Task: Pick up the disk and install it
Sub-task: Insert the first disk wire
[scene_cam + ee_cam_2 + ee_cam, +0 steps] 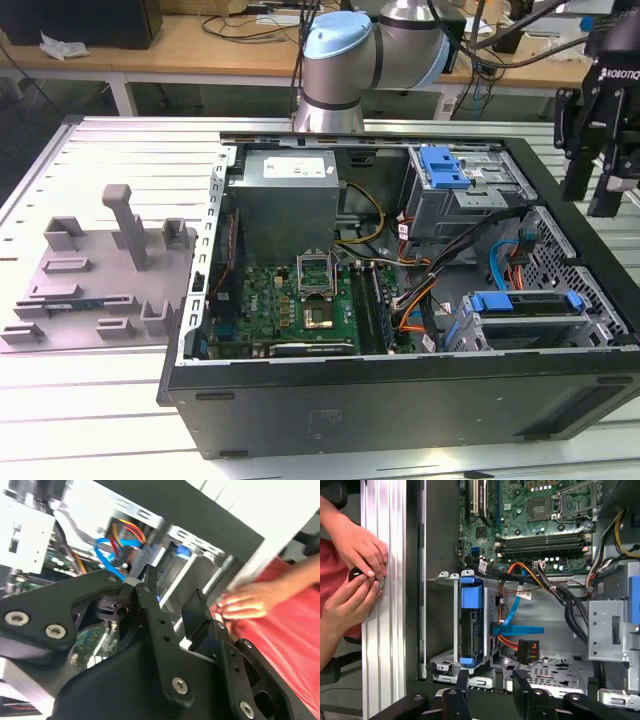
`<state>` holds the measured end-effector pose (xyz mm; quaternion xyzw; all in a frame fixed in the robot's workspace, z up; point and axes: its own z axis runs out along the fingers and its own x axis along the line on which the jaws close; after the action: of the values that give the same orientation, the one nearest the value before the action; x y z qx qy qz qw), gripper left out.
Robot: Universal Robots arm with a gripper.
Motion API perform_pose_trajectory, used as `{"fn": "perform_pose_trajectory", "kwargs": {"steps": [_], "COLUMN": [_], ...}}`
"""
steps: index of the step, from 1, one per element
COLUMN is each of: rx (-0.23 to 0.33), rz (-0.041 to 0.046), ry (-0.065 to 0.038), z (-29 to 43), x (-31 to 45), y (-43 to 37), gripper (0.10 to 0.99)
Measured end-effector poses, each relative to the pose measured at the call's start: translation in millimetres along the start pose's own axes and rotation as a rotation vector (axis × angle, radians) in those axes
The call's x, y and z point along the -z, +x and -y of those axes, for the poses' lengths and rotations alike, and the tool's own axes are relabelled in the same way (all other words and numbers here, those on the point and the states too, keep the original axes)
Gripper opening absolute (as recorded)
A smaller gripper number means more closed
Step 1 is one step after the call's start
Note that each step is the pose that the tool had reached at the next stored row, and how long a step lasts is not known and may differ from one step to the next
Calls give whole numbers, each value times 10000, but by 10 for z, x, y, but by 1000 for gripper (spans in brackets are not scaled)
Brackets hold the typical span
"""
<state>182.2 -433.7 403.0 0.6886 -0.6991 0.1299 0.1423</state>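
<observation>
The gripper (592, 203) hangs above the case (400, 405), over its wall at the exterior view's right, touching nothing. Its fingers (575, 170) point down and stand wide apart with nothing between them. Both wrist views show the same empty gap.

The disk (471, 625) sits inside the case, slotted into the metal cage (455, 630) in the corner at the exterior view's lower right. Its blue carrier frames the end that shows. In the first wrist view the disk lies just beyond the fingertips but apart from them. A blue cable (512, 625) and orange wires (506, 641) run beside the cage; whether any of them is plugged into the disk cannot be told.

The case lies open on its side on the ribbed metal bench (100, 420). Its board (290, 300) and grey power unit (285, 200) are toward the exterior view's left. A grey fixture (110, 265) stands on the bench beside the case, further to that side.

In the first wrist view a person's hand (362, 550) and a second hand (347, 605) rest at the bench's edge, outside the case, closed around a small dark round thing (356, 573). A red cloth (290, 645) lies under the hand in the second wrist view.
</observation>
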Motion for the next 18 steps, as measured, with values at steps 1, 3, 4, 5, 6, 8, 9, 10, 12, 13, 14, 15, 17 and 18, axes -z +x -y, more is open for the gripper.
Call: {"fn": "perform_pose_trajectory", "kwargs": {"steps": [1,3,4,5,6,8,9,10,12,13,14,15,17,18], "rx": [-95,-240,-312,-515,-668,-859,-993,-1039,-1070,-1075,-1078,-1079,-1086,-1086], "rz": [-207,-210,-211,-212,-210,-206,-206,-207,-210,-226,-261,-300,-622,-657], "ry": [94,135,125,66,13,-55,-88,-89,-66,-56,-48,-43,-21,-19], "z": [0,1,1,0,0,0,-1,-4,-28,-44,-65,-81,-139,-145], "x": [-2,-4,-5,-7,-11,-18,-27,-33,-43,-43,-42,-40,-16,-27], "y": [-4,-9,-10,-13,-15,-19,-26,-32,-63,-83,-115,-142,-303,-351], "gripper": [475,475,475,475,475,475,475,475,475,475,475,475,475,475]}}
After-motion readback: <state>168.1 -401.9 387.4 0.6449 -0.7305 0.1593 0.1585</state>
